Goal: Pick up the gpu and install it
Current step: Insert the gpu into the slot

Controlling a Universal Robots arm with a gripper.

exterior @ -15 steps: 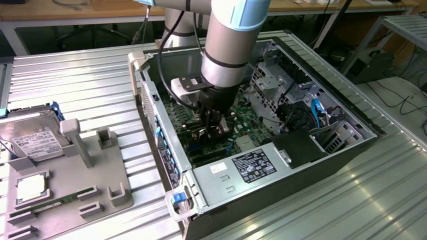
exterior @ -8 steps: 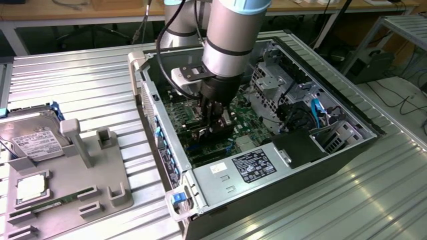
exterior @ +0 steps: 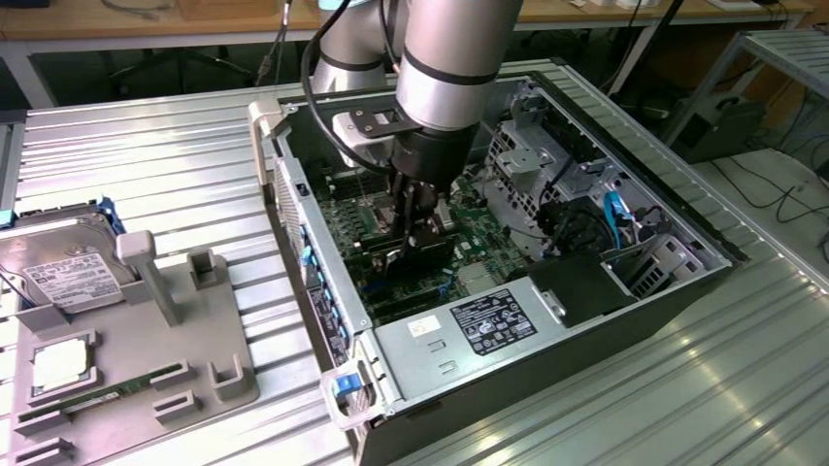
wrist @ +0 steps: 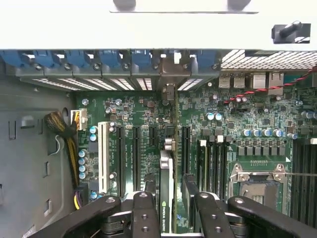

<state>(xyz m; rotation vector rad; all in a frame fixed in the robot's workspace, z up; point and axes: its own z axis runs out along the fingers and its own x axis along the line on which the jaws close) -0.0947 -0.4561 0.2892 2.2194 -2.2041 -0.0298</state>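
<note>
The gpu (wrist: 167, 171) is a thin black card seen edge-on in the wrist view, standing upright over the green motherboard's (wrist: 143, 114) black expansion slots. Its pale bracket end (wrist: 169, 91) points toward the case's rear slot openings. My gripper (wrist: 168, 201) reaches down inside the open computer case (exterior: 674, 218), and its black fingers (wrist: 148, 191) sit on either side of the card, shut on it. In the exterior view the gripper (exterior: 422, 231) hangs over the motherboard with the black gpu (exterior: 412, 260) below its fingers, low over the slots.
A white slot (wrist: 103, 156), a CPU socket (wrist: 257, 173) and yellow-black cables (wrist: 64, 131) flank the card. Blue retainer clips (wrist: 74, 58) line the case's rear wall. Outside the case, a grey fixture (exterior: 143, 359) holds a silver hard drive (exterior: 58, 270) and a green memory stick (exterior: 91, 398).
</note>
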